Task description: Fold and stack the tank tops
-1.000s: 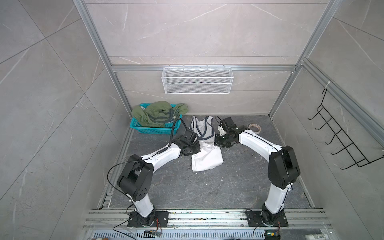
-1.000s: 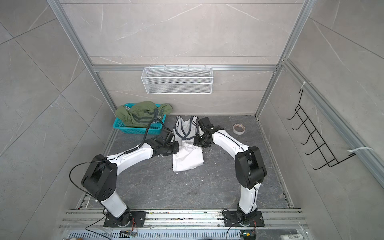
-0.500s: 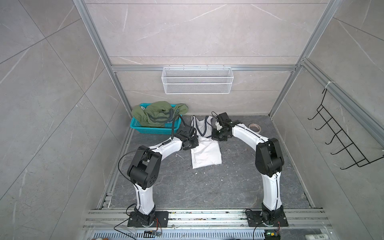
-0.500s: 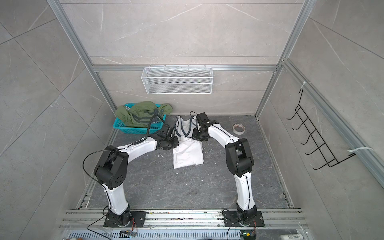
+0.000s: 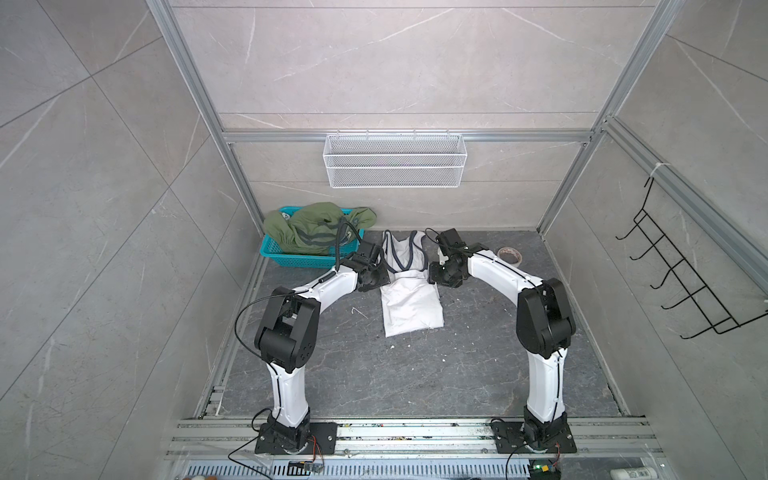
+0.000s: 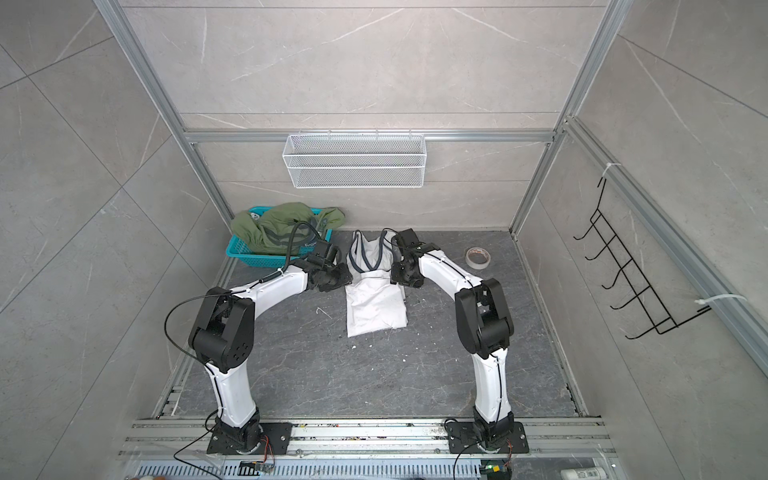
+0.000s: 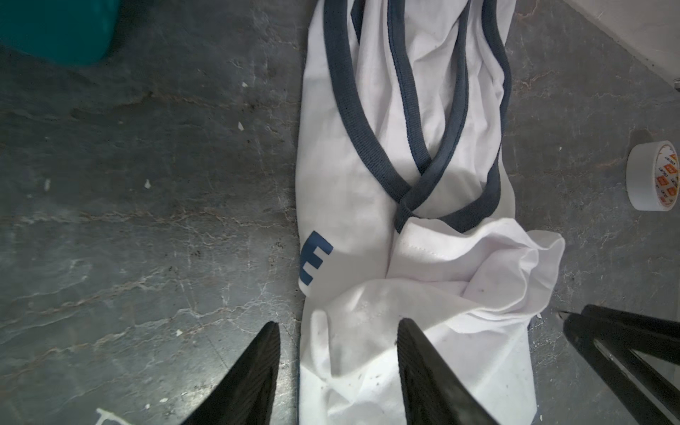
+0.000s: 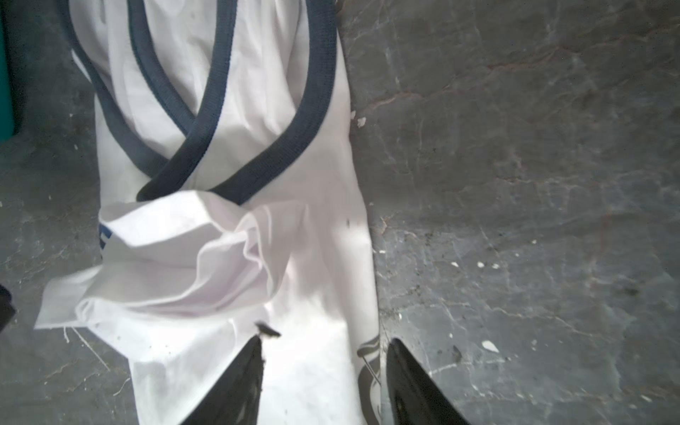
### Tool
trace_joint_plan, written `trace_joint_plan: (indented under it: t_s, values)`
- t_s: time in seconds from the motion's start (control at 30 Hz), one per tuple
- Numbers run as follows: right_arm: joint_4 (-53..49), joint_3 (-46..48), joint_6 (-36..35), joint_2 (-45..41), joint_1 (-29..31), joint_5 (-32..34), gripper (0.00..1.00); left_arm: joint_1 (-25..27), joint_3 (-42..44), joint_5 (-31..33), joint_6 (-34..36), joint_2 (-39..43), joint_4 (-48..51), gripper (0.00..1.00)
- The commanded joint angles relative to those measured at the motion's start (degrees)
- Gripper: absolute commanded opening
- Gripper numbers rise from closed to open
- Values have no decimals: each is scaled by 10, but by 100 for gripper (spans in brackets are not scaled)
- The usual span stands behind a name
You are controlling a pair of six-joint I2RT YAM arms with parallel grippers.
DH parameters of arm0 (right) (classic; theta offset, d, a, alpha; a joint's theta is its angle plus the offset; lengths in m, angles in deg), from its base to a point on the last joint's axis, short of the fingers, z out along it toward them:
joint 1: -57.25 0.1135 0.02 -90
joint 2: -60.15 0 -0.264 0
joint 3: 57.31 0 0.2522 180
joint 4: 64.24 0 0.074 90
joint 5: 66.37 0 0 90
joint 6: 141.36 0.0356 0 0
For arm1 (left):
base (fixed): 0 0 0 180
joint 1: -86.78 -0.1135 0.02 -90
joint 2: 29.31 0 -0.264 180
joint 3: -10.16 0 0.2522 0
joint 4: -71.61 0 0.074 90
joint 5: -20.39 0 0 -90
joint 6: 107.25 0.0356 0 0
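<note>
The white tank top [image 5: 411, 307] lies on the dark floor, narrow, with its navy-trimmed straps [image 7: 368, 121] toward the back wall and its hem bunched over the chest. My left gripper [image 7: 336, 331] hangs open over the top's left edge at mid-length, with cloth lying loose between the fingers. On the opposite edge my right gripper [image 8: 325, 342] is open too, one finger over cloth and one over bare floor. In both top views the two grippers [image 5: 379, 277] [image 5: 436, 276] flank the top. The olive green tank top [image 5: 316, 230] is heaped in the basket.
The teal basket [image 5: 291, 259] stands at the back left, close behind my left wrist. A roll of white tape [image 5: 510, 255] lies at the back right. A white wire shelf [image 5: 395, 162] hangs on the back wall and a black hook rack [image 5: 685, 274] on the right wall.
Both grippers carried the white top's hem toward the back wall, then opened and let it drop onto the chest. The arms now reach farther back.
</note>
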Motion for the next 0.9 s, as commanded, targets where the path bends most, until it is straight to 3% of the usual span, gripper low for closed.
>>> trace_joint_plan:
  t_s: [0.0,0.27,0.47,0.87]
  values:
    - [20,11,-15,-9,-1,-19,57,3,19,-30,23,39,-12,53]
    - [66,81,11,-10,-1,-74,60,49,28,-65,31,15,-53,49]
    - [111,159,28,-42,-1,-105,52,58,-16,-72,31,-39,-59,49]
    - [152,277,45,-118,-1,-112,33,42,-109,-16,34,-135,-22,49]
